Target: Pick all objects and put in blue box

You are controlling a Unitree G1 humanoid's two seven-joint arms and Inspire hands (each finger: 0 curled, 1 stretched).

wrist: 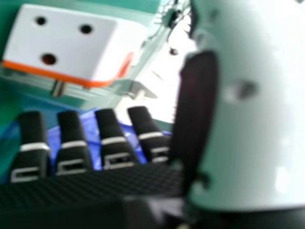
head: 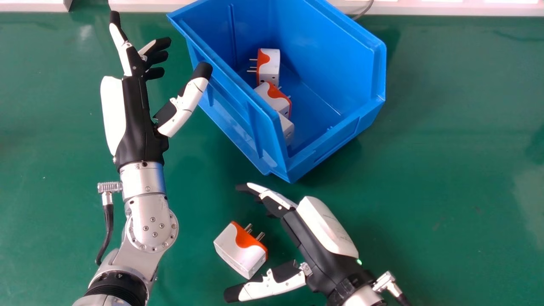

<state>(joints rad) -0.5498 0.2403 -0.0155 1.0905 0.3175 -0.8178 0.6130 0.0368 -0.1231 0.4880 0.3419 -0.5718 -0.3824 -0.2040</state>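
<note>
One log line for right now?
right hand: open beside white-and-orange plug adapter on green table | left hand: open | blue plastic box: three adapters inside

Glossy green table (head: pixel 450 127) with a pale sheen on its right; white ledge (head: pixel 446 9) and grey cable (head: pixel 364 11) at its far edge.

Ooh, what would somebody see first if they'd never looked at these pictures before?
Probably the big blue box, standing at the top middle of the head view with white and orange plugs inside. Next might come the robot's left hand, open beside the box, one finger pointing up the picture. Lower down, one more plug lies on the green table, between the thumb and fingers of the right hand.
</note>
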